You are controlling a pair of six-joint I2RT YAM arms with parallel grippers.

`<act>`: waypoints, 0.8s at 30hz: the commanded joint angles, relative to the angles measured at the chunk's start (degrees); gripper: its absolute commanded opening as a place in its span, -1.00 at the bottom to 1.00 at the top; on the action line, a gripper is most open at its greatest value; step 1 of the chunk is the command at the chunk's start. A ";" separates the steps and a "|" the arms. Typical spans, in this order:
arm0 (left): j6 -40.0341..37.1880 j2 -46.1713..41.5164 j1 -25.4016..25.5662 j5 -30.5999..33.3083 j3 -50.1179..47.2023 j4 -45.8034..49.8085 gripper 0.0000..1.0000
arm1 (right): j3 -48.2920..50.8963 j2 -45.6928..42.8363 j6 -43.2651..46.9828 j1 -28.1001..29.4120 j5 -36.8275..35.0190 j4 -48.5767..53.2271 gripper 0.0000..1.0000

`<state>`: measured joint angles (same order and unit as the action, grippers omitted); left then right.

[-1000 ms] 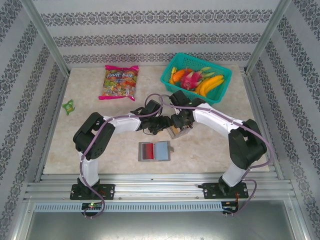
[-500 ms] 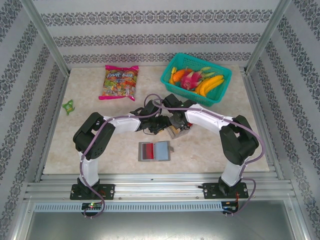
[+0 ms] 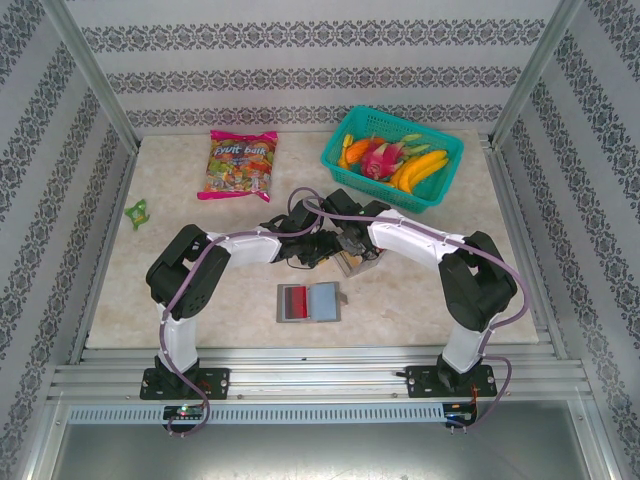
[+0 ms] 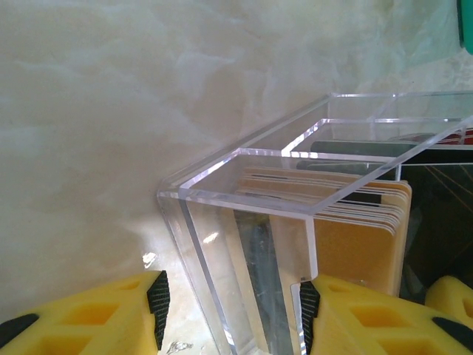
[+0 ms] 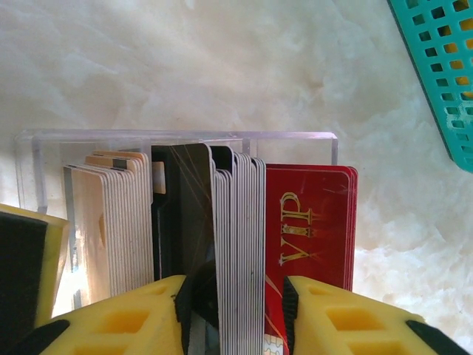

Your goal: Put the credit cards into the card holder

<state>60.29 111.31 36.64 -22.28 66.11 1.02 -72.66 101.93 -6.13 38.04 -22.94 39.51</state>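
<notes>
The counter [image 3: 207, 316] carries a clear stand [image 4: 244, 207] at its middle; the card holder [image 3: 309, 301] lies open and flat nearer the bases, long axis left to right; the credit cards [image 5: 236, 244] sit on edge in the stand, long axes toward the right jaws; left jaws stand open astride the stand's end wall; right jaws straddle the white cards, pinched or not I cannot tell; the cards look light, stiff and slick, best pinched across the faces at the free edge
</notes>
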 commanded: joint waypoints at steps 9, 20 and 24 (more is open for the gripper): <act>-0.89 -0.41 -0.43 0.61 -0.63 0.74 0.02 | -1.04 -3.04 1.21 0.65 -3.26 1.36 -0.62; -1.46 -1.39 -0.43 0.18 -0.64 0.09 0.02 | -1.38 -7.54 -0.39 0.08 2.93 2.44 -1.00; -2.52 -4.22 -0.43 0.48 -1.45 -0.65 0.07 | -0.72 -12.48 -4.60 -2.06 10.73 1.94 -1.00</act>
<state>59.99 111.07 36.64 -22.28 66.02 0.71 -72.82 94.11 -7.05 37.93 -17.34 40.51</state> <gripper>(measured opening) 0.525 0.066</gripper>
